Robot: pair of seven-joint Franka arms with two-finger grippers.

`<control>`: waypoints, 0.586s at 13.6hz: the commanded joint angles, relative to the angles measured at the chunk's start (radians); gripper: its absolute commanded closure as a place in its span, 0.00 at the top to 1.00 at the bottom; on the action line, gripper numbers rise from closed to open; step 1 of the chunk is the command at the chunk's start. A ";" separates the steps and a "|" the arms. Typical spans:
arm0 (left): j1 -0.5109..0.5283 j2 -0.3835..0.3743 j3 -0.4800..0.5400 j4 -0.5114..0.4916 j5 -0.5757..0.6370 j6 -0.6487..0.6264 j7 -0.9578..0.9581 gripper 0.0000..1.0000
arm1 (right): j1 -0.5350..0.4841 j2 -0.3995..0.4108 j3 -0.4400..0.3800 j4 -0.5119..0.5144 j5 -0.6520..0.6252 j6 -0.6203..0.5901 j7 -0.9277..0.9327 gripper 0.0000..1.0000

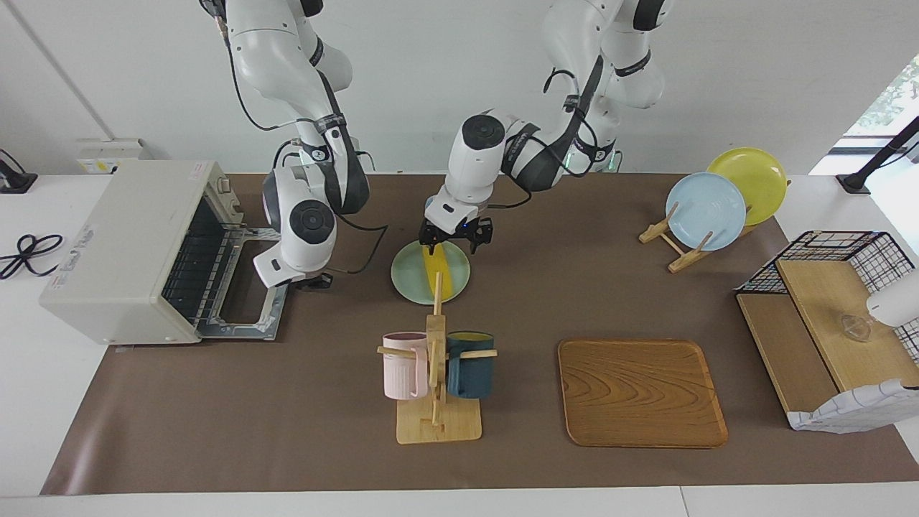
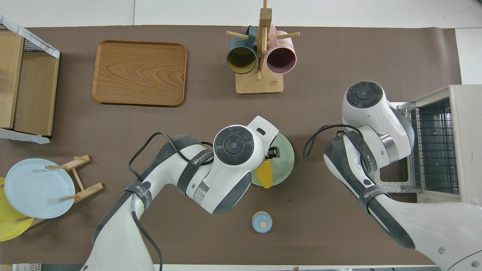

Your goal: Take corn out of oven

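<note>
The yellow corn (image 1: 435, 271) lies on a pale green plate (image 1: 408, 276) in the middle of the table, outside the oven; it also shows in the overhead view (image 2: 264, 176). My left gripper (image 1: 454, 246) is open, low over the corn, with a finger on each side of it. The off-white oven (image 1: 122, 240) stands at the right arm's end of the table, its door (image 1: 248, 316) folded down flat and its wire rack bare. My right gripper (image 1: 314, 282) hangs low beside the open door.
A mug rack (image 1: 434, 373) with a pink and a dark blue mug stands farther from the robots than the plate. A wooden tray (image 1: 641, 391), a plate rack (image 1: 707, 212) and a wire basket (image 1: 826, 316) are toward the left arm's end. A small blue knob (image 2: 261, 222) lies near the robots.
</note>
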 commanded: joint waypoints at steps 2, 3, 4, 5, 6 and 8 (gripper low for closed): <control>-0.056 0.068 0.021 0.006 -0.007 0.084 -0.024 1.00 | -0.033 -0.035 0.013 -0.051 -0.021 0.035 -0.023 0.00; -0.058 0.068 0.023 0.003 -0.006 0.088 -0.028 1.00 | -0.034 -0.036 0.012 -0.052 -0.024 0.035 -0.035 0.00; -0.058 0.068 0.023 0.002 -0.006 0.086 -0.028 1.00 | -0.034 -0.036 0.012 -0.052 -0.034 0.035 -0.063 0.00; -0.058 0.068 0.023 0.001 -0.004 0.086 -0.028 1.00 | -0.039 -0.036 0.012 -0.051 -0.066 0.032 -0.088 0.00; -0.058 0.068 0.023 -0.001 -0.003 0.086 -0.028 1.00 | -0.042 -0.036 0.012 -0.048 -0.096 0.023 -0.101 0.00; -0.064 0.068 0.023 -0.005 -0.003 0.083 -0.029 0.67 | -0.043 -0.053 0.012 -0.039 -0.113 -0.009 -0.143 0.00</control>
